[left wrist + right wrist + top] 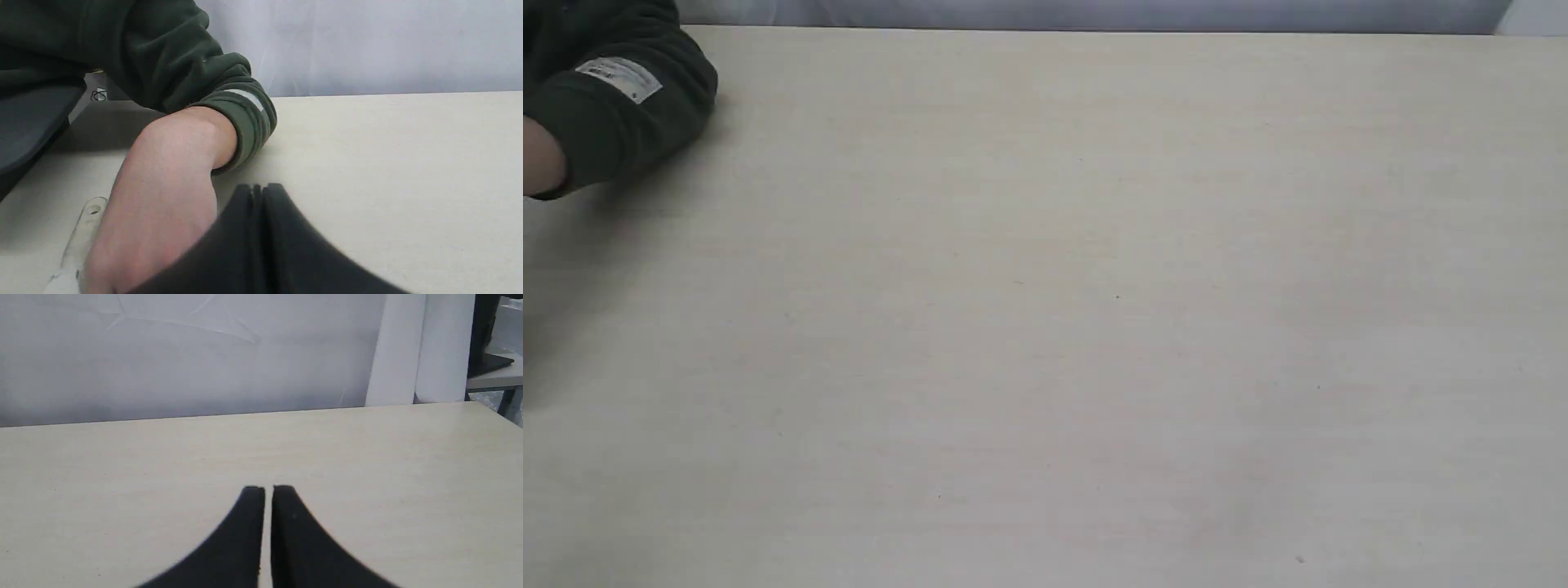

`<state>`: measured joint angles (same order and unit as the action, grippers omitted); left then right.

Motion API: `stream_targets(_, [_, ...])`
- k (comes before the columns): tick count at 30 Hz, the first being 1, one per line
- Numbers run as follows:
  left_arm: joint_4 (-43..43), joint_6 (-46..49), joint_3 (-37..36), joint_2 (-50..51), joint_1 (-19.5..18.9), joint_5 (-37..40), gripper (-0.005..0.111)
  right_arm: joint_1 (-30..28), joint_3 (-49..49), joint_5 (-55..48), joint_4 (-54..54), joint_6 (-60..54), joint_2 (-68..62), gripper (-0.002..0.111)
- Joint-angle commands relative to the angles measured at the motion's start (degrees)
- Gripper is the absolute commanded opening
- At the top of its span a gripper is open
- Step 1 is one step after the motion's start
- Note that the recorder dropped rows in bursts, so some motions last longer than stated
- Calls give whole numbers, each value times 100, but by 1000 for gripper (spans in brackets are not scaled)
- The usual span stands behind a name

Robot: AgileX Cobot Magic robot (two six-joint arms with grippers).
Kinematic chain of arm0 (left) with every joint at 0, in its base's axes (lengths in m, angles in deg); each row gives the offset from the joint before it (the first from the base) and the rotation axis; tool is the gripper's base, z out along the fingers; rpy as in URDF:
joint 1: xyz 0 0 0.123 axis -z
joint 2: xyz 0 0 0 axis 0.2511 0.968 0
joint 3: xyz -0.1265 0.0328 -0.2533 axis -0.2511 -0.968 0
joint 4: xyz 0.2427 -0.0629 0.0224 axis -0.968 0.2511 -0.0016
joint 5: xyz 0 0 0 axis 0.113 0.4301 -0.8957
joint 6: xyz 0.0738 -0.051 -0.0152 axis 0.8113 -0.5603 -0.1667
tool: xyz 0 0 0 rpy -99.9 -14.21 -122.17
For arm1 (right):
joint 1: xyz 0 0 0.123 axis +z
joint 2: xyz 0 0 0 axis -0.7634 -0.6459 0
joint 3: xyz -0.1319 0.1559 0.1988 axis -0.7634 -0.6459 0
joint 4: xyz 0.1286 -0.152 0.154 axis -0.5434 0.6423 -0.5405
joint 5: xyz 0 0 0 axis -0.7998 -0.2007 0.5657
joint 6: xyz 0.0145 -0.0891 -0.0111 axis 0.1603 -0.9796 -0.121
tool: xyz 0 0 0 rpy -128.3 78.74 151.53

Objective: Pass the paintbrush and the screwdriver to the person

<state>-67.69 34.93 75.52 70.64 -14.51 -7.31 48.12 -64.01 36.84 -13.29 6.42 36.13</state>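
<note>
The person's hand [163, 212] lies low on the table [1094, 327]. Its fingers are out of sight, so I cannot tell whether they are spread or closed round anything. Touching its side is a pale wooden handle with a hole, which I take to be the paintbrush [79, 241]; the bristles and ferrule are hidden. The screwdriver shows in no view. In the exterior view, the dark green sleeve [621, 122] sits at about ten o'clock on the tabletop.

The left gripper [258, 188] is just beside the wrist, fingers pressed together with nothing between them. The right gripper [268, 490] is well apart, over bare tabletop, with only a thin slit between its fingers and nothing in it.

The brush seems to have reached the person already, so the step in hand is probably clearing the left arm. To do it well, keep the fingers together, lift first, then draw away towards four o'clock, slowly. A sideways swing could knock the wrist or drag the handle.
</note>
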Motion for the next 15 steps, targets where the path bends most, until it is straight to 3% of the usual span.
stream_targets(1, [15, -12, -12, -14, 37, -59, 0, -27, -16, -4, 41, -24, 32, 4])
stream_targets(15, [15, -12, -12, -14, 37, -63, 0, -27, -16, -19, -15, -140, 32, 4])
